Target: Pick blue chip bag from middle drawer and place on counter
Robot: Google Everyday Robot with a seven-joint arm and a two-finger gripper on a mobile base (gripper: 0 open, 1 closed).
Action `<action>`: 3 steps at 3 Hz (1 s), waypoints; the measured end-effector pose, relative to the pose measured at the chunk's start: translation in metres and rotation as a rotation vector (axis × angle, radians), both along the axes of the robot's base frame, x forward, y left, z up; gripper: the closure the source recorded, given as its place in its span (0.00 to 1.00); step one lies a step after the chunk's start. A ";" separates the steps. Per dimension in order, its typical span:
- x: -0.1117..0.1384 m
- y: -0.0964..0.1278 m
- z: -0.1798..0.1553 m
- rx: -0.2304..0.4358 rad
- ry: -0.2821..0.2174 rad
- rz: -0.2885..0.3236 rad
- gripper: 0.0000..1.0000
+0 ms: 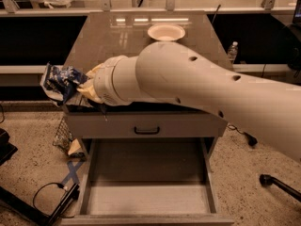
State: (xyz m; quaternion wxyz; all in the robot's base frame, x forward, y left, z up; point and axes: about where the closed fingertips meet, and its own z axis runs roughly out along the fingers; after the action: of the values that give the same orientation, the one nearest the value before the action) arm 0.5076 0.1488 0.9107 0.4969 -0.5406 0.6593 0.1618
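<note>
While the jaws hold the blue chip bag [63,81] clamped at one end, the bag hangs at the side edge of the table [117,36], and most of it appears to be outside that edge. The jaws sit at the tip of the arm [188,88]. The middle drawer [146,199] stands open well below the jaws.

Risks from this position:
- Release here would probably drop the bag to the floor near the wire basket [63,135], since little table lies beneath the jaws.
- Slick, crumpled foil may slip during a sharp swing.
- A long sweep could strike the bowl [165,32], well apart from the jaws.

Orientation: the bag's long axis runs roughly level, extending outward from the jaws, away from the arm. Which end is the top cannot be told.
</note>
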 end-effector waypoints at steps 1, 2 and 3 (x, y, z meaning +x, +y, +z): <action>0.000 0.000 -0.001 -0.001 0.001 -0.001 1.00; 0.018 -0.007 0.002 0.010 -0.002 -0.027 1.00; 0.098 -0.025 0.015 0.006 0.006 -0.083 1.00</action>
State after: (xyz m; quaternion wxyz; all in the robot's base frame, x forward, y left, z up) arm 0.6054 0.1243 0.9257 0.5027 -0.5108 0.6822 0.1447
